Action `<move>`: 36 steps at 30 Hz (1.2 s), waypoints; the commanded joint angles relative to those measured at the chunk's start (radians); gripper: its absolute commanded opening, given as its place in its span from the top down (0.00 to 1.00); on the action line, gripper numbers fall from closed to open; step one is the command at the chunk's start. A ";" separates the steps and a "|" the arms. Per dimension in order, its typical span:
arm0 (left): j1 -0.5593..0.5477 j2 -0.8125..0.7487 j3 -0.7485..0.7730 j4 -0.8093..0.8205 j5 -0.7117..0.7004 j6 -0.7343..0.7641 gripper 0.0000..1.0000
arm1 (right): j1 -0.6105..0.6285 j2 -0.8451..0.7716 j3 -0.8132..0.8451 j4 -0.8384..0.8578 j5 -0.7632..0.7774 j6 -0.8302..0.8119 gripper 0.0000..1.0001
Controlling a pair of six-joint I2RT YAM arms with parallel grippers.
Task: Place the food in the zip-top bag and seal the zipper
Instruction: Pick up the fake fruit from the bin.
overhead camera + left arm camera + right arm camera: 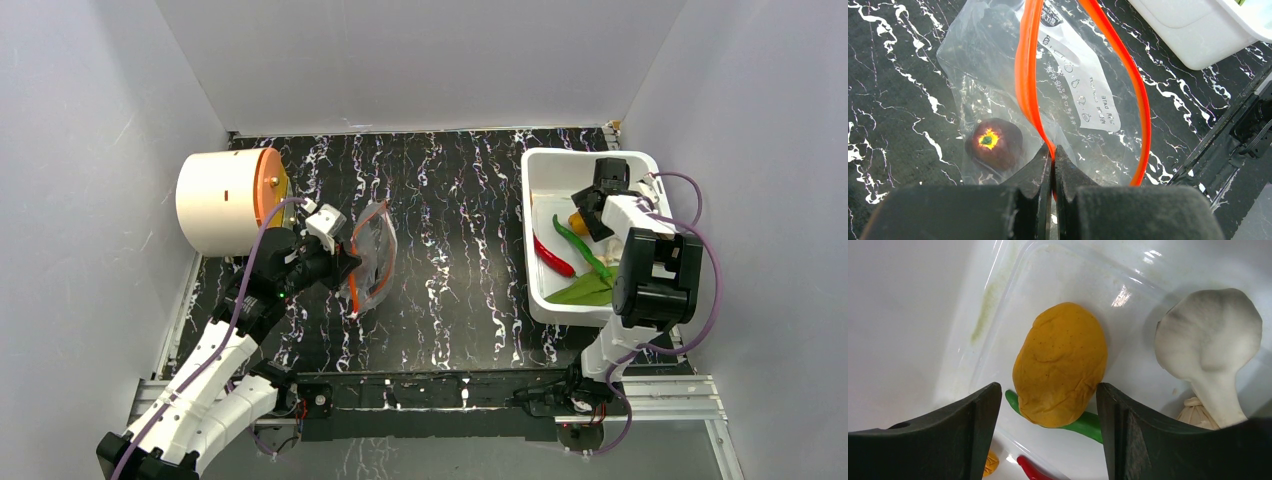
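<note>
The clear zip-top bag (372, 258) hangs from my left gripper over the black marbled table, its mouth gaping, and it also shows in the left wrist view (998, 90). The dark maroon fruit (994, 143) sits inside it. My left gripper (1053, 154) is shut on one lip of the orange-red zipper (1029, 75). My right gripper (1048, 400) is open inside the white bin (552, 170), its fingers on either side of the orange fruit (1060, 362), not touching. The whitish garlic (1210, 342) lies to its right. The green pepper (580, 246) and red chilli (553, 257) lie in the bin.
A cream cylinder with an orange rim (222, 200) lies on its side at the back left, close behind the left gripper. Green leaves (585, 290) lie at the bin's near end. White walls enclose the table.
</note>
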State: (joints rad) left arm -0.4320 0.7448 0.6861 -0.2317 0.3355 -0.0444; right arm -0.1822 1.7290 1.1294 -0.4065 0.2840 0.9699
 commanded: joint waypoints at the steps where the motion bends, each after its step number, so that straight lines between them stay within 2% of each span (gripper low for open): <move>1: -0.002 -0.018 -0.008 0.022 -0.001 0.011 1.00 | -0.012 0.006 0.006 0.051 0.003 0.018 0.33; 10: -0.002 -0.013 -0.008 0.023 -0.003 0.010 1.00 | -0.020 0.057 0.018 0.038 -0.009 0.010 0.34; 13: -0.002 -0.015 -0.008 0.023 -0.005 0.010 1.00 | -0.021 0.067 0.019 0.038 -0.017 0.006 0.37; 15: -0.002 -0.016 -0.008 0.022 -0.006 0.010 1.00 | -0.022 0.064 0.015 0.044 -0.024 0.002 0.44; 17: -0.002 -0.016 -0.008 0.023 -0.006 0.010 1.00 | -0.022 0.052 0.003 0.062 -0.029 -0.006 0.48; 26: -0.002 -0.015 -0.008 0.023 -0.007 0.010 1.00 | -0.022 0.019 -0.002 0.066 -0.031 -0.054 0.51; 36: -0.003 -0.015 -0.009 0.023 -0.007 0.008 1.00 | -0.021 -0.135 -0.035 0.065 -0.078 -0.163 0.53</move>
State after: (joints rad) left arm -0.4320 0.7444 0.6861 -0.2317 0.3283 -0.0444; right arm -0.1986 1.6878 1.1107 -0.3843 0.2291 0.8776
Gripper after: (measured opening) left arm 0.009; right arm 0.564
